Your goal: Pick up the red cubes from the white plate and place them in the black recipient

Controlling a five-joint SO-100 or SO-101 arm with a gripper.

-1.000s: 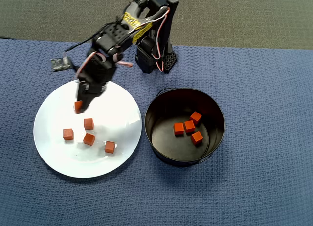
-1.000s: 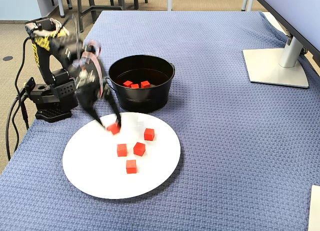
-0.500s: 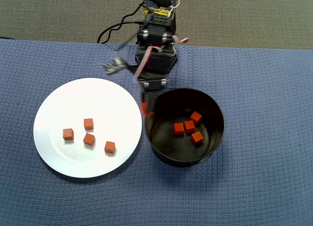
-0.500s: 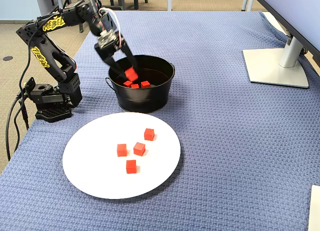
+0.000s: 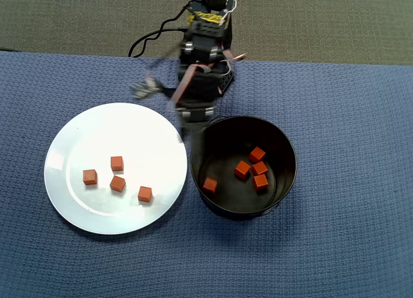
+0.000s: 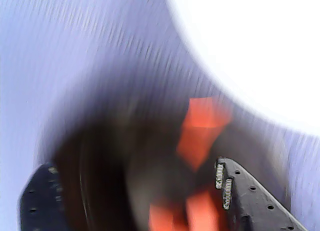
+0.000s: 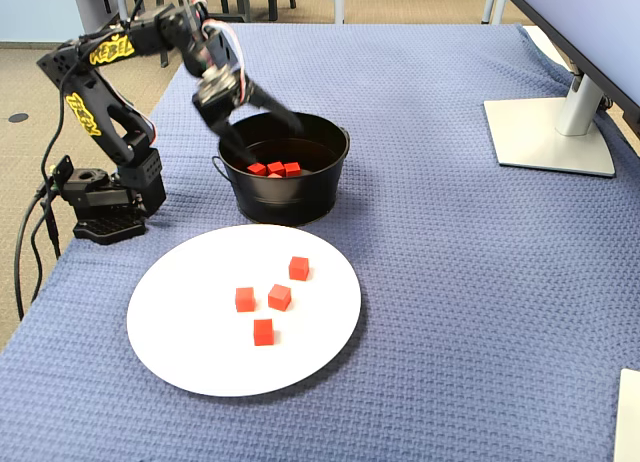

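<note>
The white plate (image 5: 132,133) (image 7: 195,347) holds several red cubes (image 5: 117,183) (image 7: 280,297) near its middle. To its right in the overhead view the black recipient (image 5: 222,140) (image 7: 290,197) holds several more red cubes (image 5: 260,168) (image 7: 275,167), one lying apart (image 5: 210,185) near its left wall. My gripper (image 5: 191,127) (image 7: 262,132) hangs over the recipient's rim on the plate side, open and empty. The wrist view is blurred: the gripper (image 6: 134,163) is spread over the dark recipient (image 6: 100,156), with a red cube (image 6: 202,123) below and the plate (image 6: 250,51) at upper right.
The arm's base (image 5: 208,75) (image 7: 105,197) stands at the cloth's far edge in the overhead view, with cables (image 5: 148,39) behind it. A monitor stand (image 7: 550,132) sits at the right in the fixed view. Blue cloth (image 5: 348,233) covers the table.
The gripper lifted one cube off the plate, swung it over to the recipient and opened. That cube now lies inside near the left wall, and the other cubes there have shifted slightly.
</note>
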